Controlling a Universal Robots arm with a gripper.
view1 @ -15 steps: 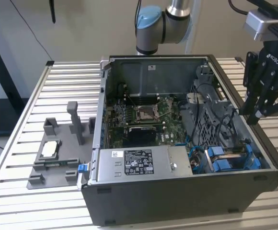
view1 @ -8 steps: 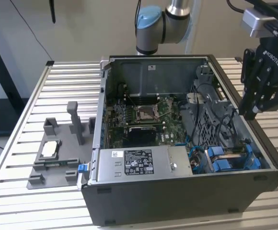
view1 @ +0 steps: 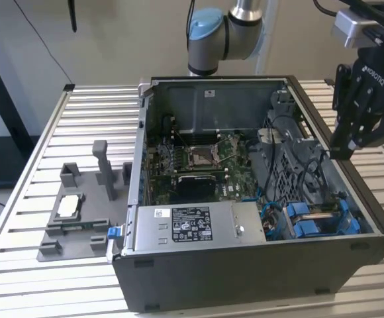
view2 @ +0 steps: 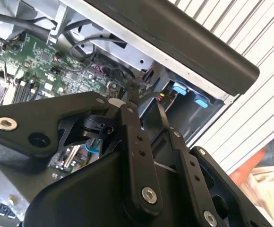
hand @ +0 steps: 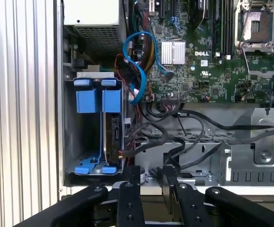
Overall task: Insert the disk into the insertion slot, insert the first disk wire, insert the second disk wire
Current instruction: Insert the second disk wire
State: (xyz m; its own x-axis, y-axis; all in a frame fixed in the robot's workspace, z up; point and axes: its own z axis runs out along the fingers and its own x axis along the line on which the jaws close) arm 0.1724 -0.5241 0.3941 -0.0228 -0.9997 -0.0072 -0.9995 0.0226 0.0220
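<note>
The disk's bright blue caddy frame (hand: pixel 94 100) sits inside the insertion slot (hand: pixel 82 137), the dark grey drive cage at the case's near right corner in the exterior view (view1: pixel 291 228). There its blue parts (view1: pixel 311 222) lie level in the bay. A blue wire (hand: pixel 136 61) loops beside the cage, and black wires (hand: pixel 189 125) run past it; I cannot tell whether any is plugged into the disk. My gripper (view1: pixel 343 151) hangs above the case's right wall, apart from the disk. In both wrist views its fingers (hand: pixel 133 182) stand a little apart with nothing between them (view2: pixel 144 111).
The open computer case (view1: pixel 245 278) lies on a slatted metal table (view1: pixel 26 199). Inside are the green motherboard (view1: pixel 198 159) and the grey labelled power-supply box (view1: pixel 185 225). A grey fixture (view1: pixel 79 218) stands at the exterior view's left. A person's bare arm and pale cloth (view2: pixel 264 175) show beyond the case.
</note>
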